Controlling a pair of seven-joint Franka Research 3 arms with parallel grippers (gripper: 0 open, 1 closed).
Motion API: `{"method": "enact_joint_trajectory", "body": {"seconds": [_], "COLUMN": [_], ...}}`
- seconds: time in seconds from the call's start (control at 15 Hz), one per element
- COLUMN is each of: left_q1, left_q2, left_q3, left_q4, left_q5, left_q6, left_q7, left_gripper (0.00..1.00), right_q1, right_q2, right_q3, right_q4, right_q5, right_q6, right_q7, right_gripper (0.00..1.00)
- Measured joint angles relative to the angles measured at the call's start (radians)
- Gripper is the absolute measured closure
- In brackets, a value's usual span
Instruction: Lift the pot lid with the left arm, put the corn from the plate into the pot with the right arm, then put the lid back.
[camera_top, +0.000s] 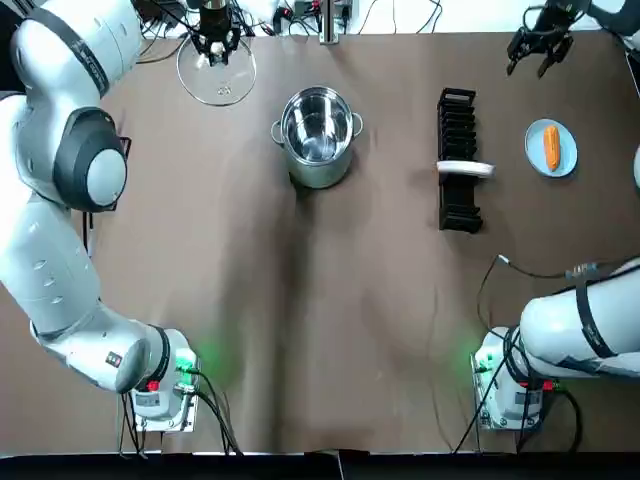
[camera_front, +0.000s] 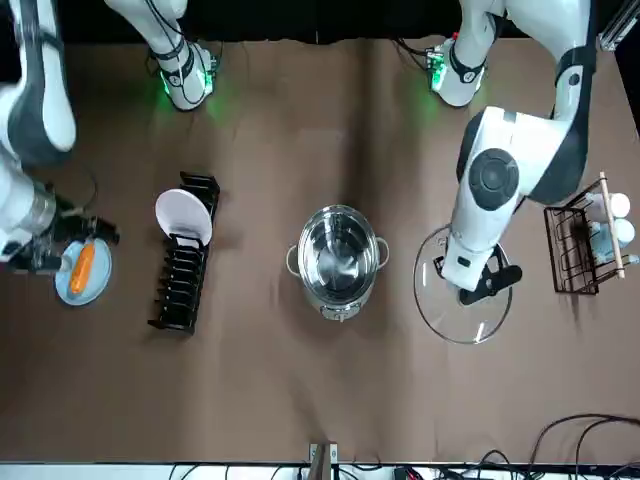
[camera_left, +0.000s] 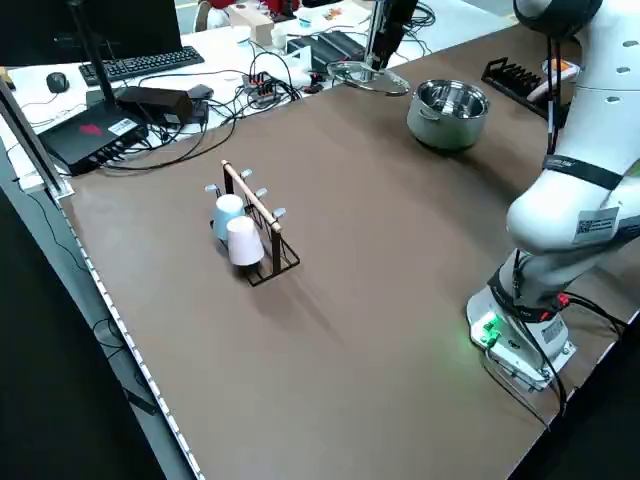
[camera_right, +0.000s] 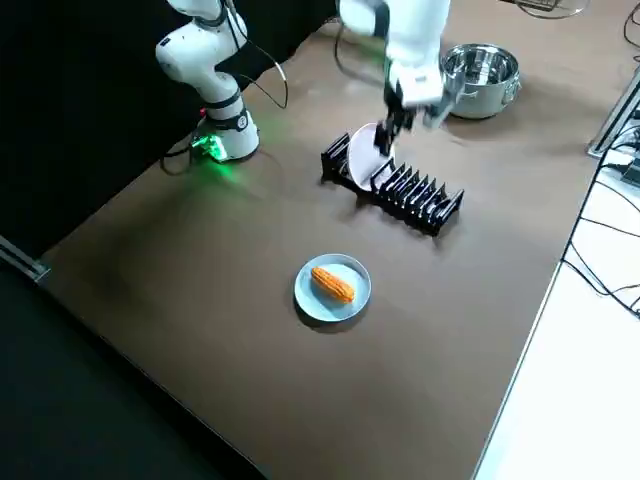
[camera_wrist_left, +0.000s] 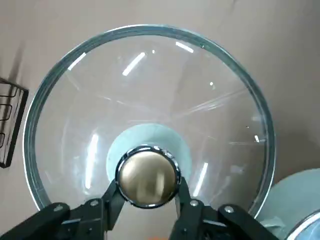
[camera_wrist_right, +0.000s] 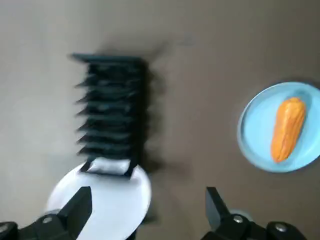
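Lying on the blue plate (camera_top: 534, 150) at the far right of the counter (camera_top: 300, 300), the corn (camera_top: 551, 147) has not been picked up yet. The right pincer (camera_wrist_right: 146, 195) hangs in the air close to the plate, a bit farther back. Its two fingers are wide apart and hold nothing.

The pot (camera_top: 320, 172) stands open and empty in the middle of the far side, well apart from the corn. Between the pot and the plate sits a black dish rack (camera_top: 457, 150) with one white plate (camera_top: 465, 169) in it.

The glass lid (camera_wrist_left: 150, 100) is off the pot and out to its left. The left pincer (camera_wrist_left: 147, 192) is clamped on the lid's round metal knob (camera_wrist_left: 147, 175). I cannot tell if the lid touches the counter or hangs just over it.

So I think step one is done, and step two, getting the corn, is starting. Next, the right pincer should go right over the corn, come down with a finger on each long side, and squeeze it softly. The carry to the pot should go high enough to pass over the rack. The left pincer should keep the lid out of the way.
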Motion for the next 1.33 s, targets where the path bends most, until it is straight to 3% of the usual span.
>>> {"method": "enact_joint_trajectory", "body": {"seconds": [0.27, 0.8, 1.0, 1.13, 1.33], "left_q1": [0.017, 0.016, 0.016, 0.016, 0.016], "left_q2": [0.0, 0.0, 0.0, 0.0, 0.0], "left_q3": [0.0, -0.002, -0.002, -0.002, -0.002], "left_q4": [-0.001, -0.003, -0.003, -0.004, -0.004], "left_q5": [-0.046, -0.047, -0.047, -0.047, -0.047], "left_q6": [0.0, 0.0, 0.0, 0.0, 0.0], "left_q7": [0.068, 0.065, 0.065, 0.065, 0.065], "left_gripper": [0.53, 0.53, 0.53, 0.53, 0.53], "right_q1": [-0.105, -0.293, -0.308, -0.306, -0.314], "right_q2": [0.131, 0.31, 0.368, 0.391, 0.415], "right_q3": [-0.004, -0.01, -0.009, -0.006, -0.007], "right_q4": [0.003, 0.011, 0.012, 0.014, 0.014], "right_q5": [-0.107, -0.151, -0.152, -0.152, -0.156], "right_q6": [0.125, 0.383, 0.473, 0.482, 0.481], "right_q7": [-0.057, -0.136, -0.144, -0.144, -0.176], "right_gripper": [0.0, 0.0, 0.02, 0.07, 0.06]}}
